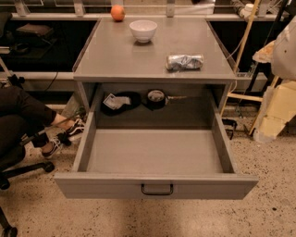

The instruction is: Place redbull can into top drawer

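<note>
Camera view has the redbull can [184, 62] lying on its side on the grey cabinet top [115, 60], near the front right corner and well apart from the white bowl [143, 30] and the orange fruit [117, 13] at the back edge. Whether the gripper's jaws are apart or together cannot be told. The likely trouble is the can itself: on its side it may roll toward the front or right edge if nudged off-centre, and its dented skin could slip from a pinch. The top drawer [157, 181] stands pulled far out, so a base driving in could knock its front panel. Its visible floor is bare; a dark flat item with a white card [118, 102] and a round dark roll [156, 98] sit at the back under the top. The bowl looks empty.
</note>
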Controlling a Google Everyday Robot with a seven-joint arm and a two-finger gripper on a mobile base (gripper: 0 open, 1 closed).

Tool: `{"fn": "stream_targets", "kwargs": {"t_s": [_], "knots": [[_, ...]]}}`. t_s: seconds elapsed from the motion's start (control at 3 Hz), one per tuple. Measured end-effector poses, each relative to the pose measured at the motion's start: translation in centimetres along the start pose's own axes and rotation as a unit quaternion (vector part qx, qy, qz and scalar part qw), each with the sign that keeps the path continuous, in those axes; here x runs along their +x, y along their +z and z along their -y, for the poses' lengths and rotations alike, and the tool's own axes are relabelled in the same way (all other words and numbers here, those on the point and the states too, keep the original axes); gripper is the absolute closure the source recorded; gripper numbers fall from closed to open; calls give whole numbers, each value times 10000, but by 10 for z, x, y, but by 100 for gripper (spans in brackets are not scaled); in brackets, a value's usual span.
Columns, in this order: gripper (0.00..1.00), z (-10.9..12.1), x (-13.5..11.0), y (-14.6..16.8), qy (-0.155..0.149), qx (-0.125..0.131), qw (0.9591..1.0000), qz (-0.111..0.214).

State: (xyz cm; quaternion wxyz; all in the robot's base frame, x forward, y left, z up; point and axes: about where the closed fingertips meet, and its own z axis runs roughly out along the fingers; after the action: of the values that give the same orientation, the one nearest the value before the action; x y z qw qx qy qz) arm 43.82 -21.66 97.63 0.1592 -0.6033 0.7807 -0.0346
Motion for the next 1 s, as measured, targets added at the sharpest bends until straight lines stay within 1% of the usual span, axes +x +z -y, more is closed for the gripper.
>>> {"fn": "stream_targets", "kwargs": {"t_s": [0.33, 0.67, 1.0], "knots": [[0, 0, 0, 0, 0, 0, 10000, 0], [0, 13, -7, -4, -27, 111, 9998, 182], [0, 50, -22, 6, 99, 82, 9991, 410]]}}
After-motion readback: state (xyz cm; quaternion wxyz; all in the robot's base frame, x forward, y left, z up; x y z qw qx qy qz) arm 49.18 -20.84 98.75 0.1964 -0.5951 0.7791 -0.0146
